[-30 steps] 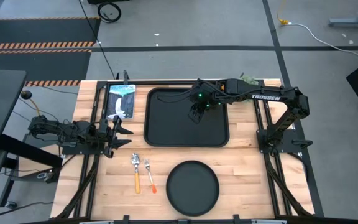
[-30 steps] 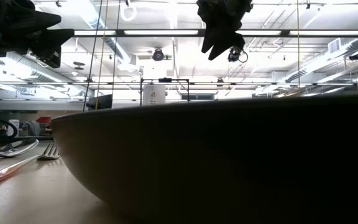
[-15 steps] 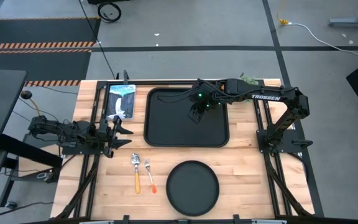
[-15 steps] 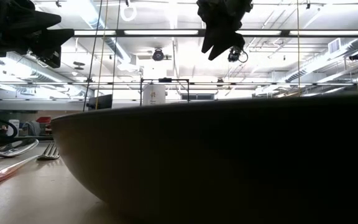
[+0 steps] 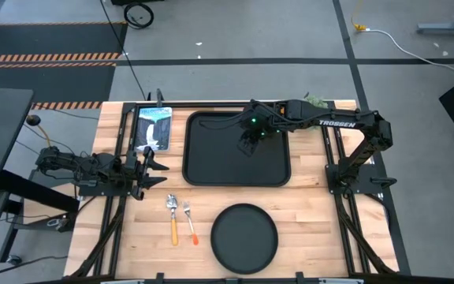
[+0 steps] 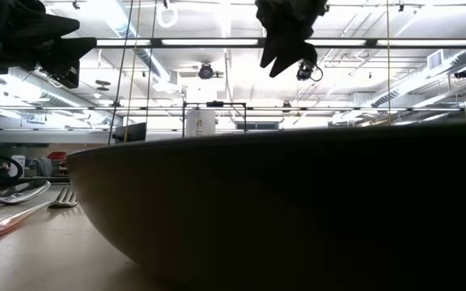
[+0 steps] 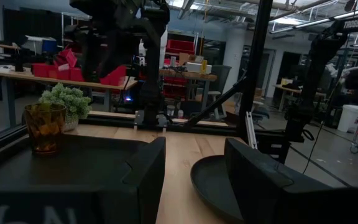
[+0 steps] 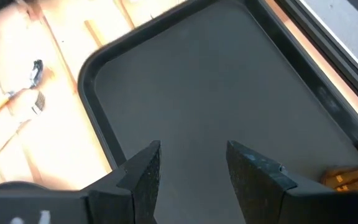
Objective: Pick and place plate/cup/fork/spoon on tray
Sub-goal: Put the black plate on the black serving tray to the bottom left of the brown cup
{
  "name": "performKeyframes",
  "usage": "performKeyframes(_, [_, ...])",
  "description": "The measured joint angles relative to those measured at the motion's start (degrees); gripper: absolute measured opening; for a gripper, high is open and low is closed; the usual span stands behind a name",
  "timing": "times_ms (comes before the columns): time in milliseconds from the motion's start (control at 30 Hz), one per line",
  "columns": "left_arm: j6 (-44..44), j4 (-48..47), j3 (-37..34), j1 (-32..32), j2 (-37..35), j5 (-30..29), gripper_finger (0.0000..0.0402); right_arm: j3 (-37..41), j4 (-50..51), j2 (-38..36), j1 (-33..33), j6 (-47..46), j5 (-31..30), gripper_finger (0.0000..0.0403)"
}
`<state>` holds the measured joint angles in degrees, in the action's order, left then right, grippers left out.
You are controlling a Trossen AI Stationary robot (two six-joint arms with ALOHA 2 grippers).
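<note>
The black rectangular tray (image 5: 235, 162) lies in the table's far middle. The amber cup (image 7: 44, 127) stands upright on the tray's far part; in the high view my right arm hides it, and its edge shows in the right wrist view (image 8: 347, 177). My right gripper (image 5: 249, 146) hangs open and empty above the tray (image 8: 229, 81). The round black plate (image 5: 244, 237) rests on the table near the front edge. The spoon (image 5: 172, 214) and fork (image 5: 188, 219) lie to the plate's left. My left gripper (image 5: 154, 163) waits open at the tray's left.
A blue-and-white flat item (image 5: 153, 126) lies at the far left beside the tray. A small green plant (image 5: 315, 100) stands at the far right edge. The arms' black frames (image 5: 345, 181) flank the tray. Bare wood shows right of the plate.
</note>
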<state>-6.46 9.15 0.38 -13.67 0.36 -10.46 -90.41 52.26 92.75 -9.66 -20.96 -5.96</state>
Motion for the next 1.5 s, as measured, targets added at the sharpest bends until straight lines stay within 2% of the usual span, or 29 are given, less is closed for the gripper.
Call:
performKeyframes(167, [0.0,0.0,0.0,0.0,0.0,0.0,0.0174,3.5,-5.2,0.0,2.2,1.7,1.3,0.0189])
performKeyframes(367, [0.0,0.0,0.0,0.0,0.0,0.0,0.0174,6.3,-11.3,0.0,8.5,2.1,1.3,0.0189])
performKeyframes(567, [0.0,0.0,0.0,0.0,0.0,0.0,0.0174,10.8,-13.4,0.0,14.8,-3.2,0.2,0.0189])
performKeyframes(833, [0.0,0.0,0.0,0.0,0.0,0.0,0.0174,22.7,-21.9,0.0,19.2,-14.5,4.7,0.0189])
performKeyframes(1033, [0.0,0.0,0.0,0.0,0.0,0.0,0.0174,26.2,-21.4,0.0,23.1,-22.8,4.1,0.0189])
performKeyframes(1367, [0.0,0.0,0.0,0.0,0.0,0.0,0.0174,26.7,-16.7,0.0,24.6,-26.1,3.0,0.0189])
performKeyframes(1500, [0.0,0.0,0.0,0.0,0.0,0.0,0.0174,26.7,-11.3,0.0,26.8,-28.7,3.5,0.0189])
